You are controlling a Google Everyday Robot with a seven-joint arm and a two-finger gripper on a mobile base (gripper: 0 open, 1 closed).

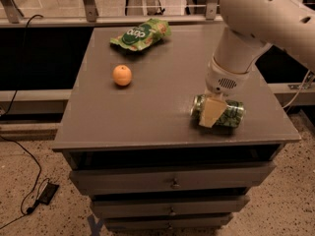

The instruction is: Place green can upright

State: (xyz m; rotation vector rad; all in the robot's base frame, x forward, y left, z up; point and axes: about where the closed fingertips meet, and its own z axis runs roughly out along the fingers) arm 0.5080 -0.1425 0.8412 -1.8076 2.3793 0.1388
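The green can (232,115) lies on its side near the front right corner of the grey cabinet top (147,112), with its mottled green pattern showing. My gripper (214,108) comes straight down from the white arm (246,38) onto the can's left half. A beige finger (210,114) presses against the can's near side and the other finger is hidden behind the can. The gripper looks shut on the can, which rests on the top.
An orange (122,75) sits left of centre. A flat green snack bag (141,34) lies at the back. The can is close to the front and right edges. Drawers (172,181) are below. A cable (44,193) lies on the floor at left.
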